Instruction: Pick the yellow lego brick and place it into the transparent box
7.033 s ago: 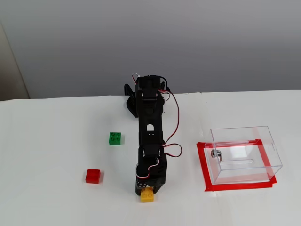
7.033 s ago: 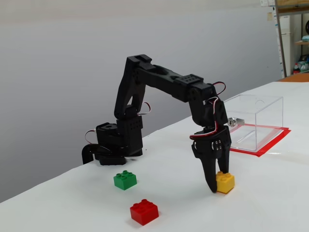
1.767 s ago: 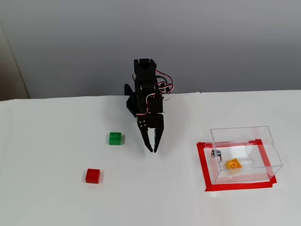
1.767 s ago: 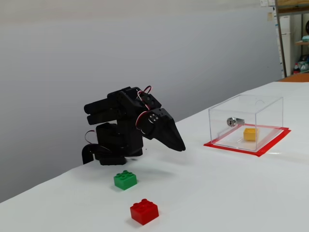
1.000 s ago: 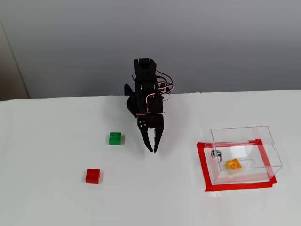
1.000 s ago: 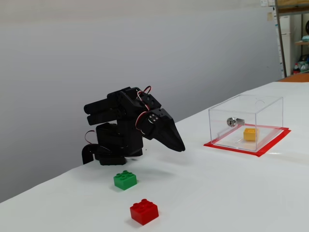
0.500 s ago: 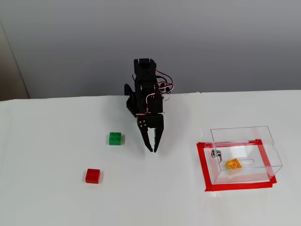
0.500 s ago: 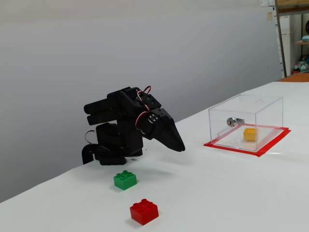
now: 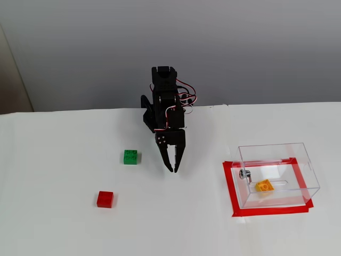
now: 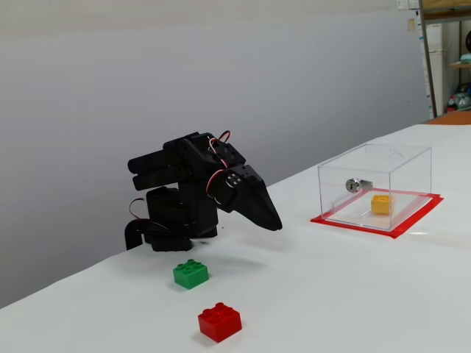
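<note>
The small square yellow-orange plastic lego brick (image 9: 264,186) lies inside the clear plastic rectangular box (image 9: 303,165), hollow underside up, corners turned diagonal to the walls, with no long axis. The black 2-finger gripper (image 9: 174,168), empty, jaws nearly together, points down well apart.

The yellow lego brick (image 9: 264,186) (image 10: 380,204) lies inside the transparent box (image 9: 298,160) (image 10: 397,157), on its floor, hollow underside up and turned slightly askew to the walls. The box is clear, rectangular and upright, with a small metal knob (image 9: 243,174) (image 10: 354,184) on one side wall, near the brick.
</note>
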